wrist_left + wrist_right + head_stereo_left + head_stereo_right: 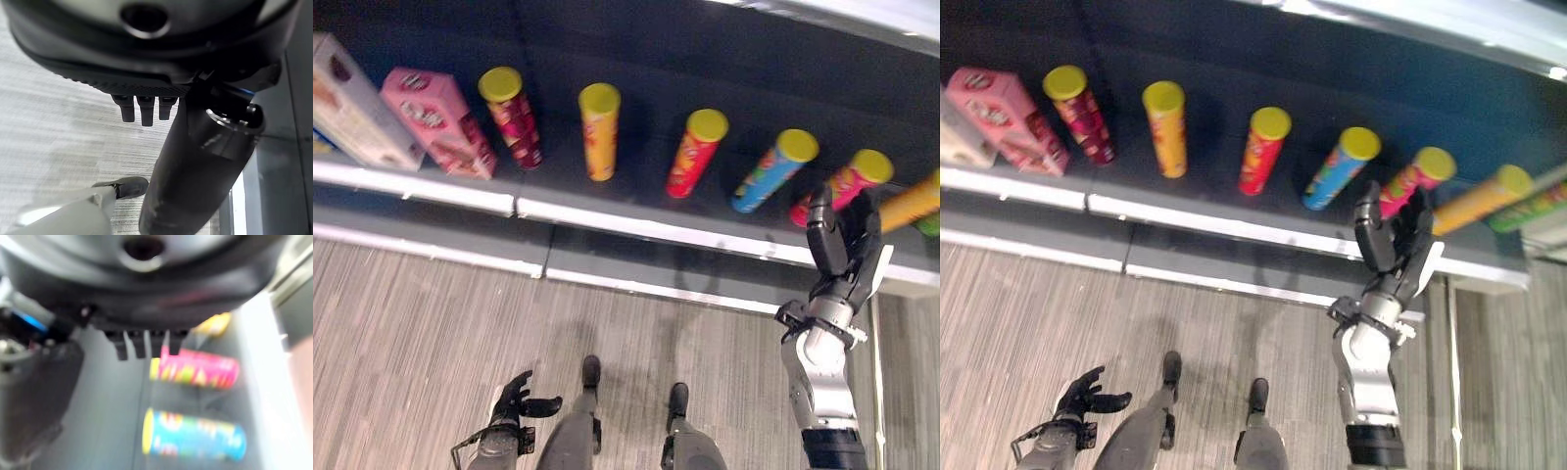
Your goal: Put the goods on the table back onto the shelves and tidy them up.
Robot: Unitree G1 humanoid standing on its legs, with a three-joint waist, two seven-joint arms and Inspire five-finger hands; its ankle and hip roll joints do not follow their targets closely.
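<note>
Shelf (607,59), dark, with a pale front rail: carries the goods in one row. White box (347,98) and pink box (435,122) at left. Seven tubes with yellow lids follow: dark red (514,117), orange (599,132), red (695,154), blue (771,171), pink (847,183), orange (909,203), green (1533,208). Right hand (845,250): raised before the pink tube, fingers straight and spread, holding nothing. Left hand (521,399): low over the floor, fingers loosely spread

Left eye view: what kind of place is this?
Probably a shop aisle or a mock store. A long dark shelf holds a spaced row of yellow-lidded snack tubes and boxes, above grey carpet. The right hand reaches toward the shelf.
</note>
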